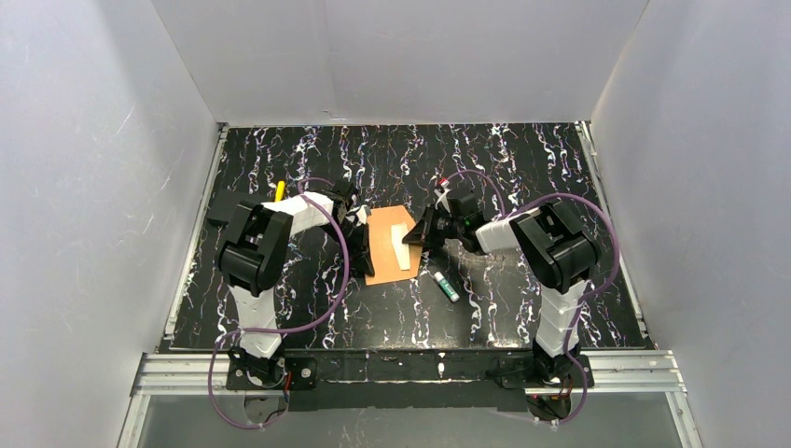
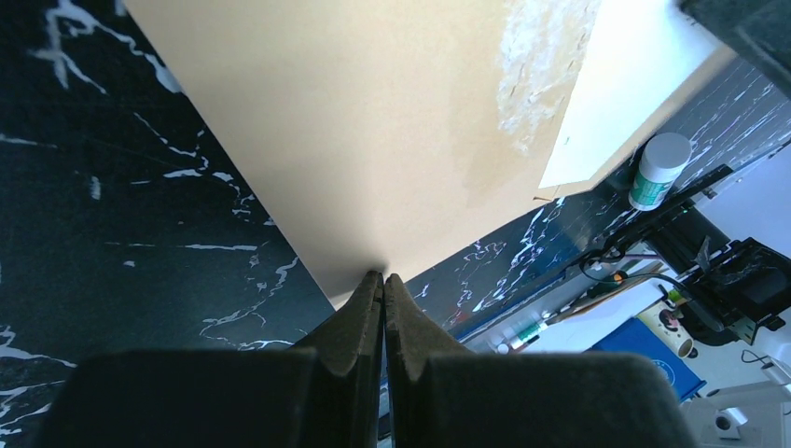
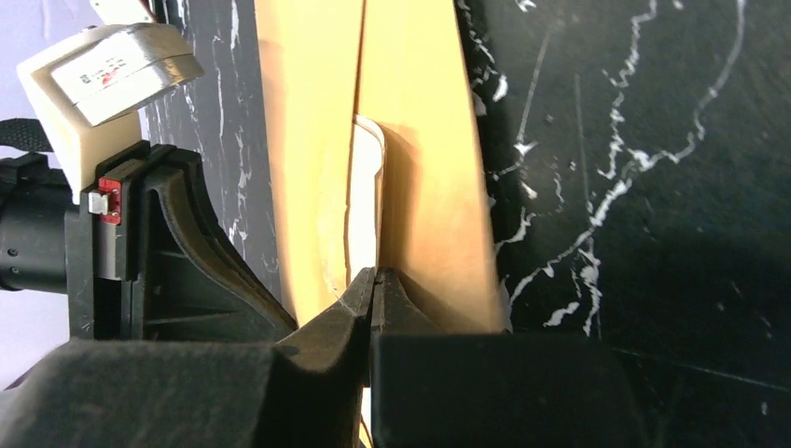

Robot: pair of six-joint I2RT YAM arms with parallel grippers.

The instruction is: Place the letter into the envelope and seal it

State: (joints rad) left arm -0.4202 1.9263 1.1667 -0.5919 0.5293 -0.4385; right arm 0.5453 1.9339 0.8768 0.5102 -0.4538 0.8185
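The orange-brown envelope lies flat at the table's middle, between both grippers. A pale white strip of the letter shows along its right part. In the left wrist view the envelope fills the top, with the white letter at the upper right. My left gripper is shut on the envelope's near edge. In the right wrist view the white letter stands between two envelope layers. My right gripper is shut on the letter's edge. In the top view the left gripper and right gripper flank the envelope.
A glue stick lies just right of the envelope's near corner; it also shows in the left wrist view. A small yellow object lies behind the left arm. White walls close in three sides. The left gripper's body is close to the right one.
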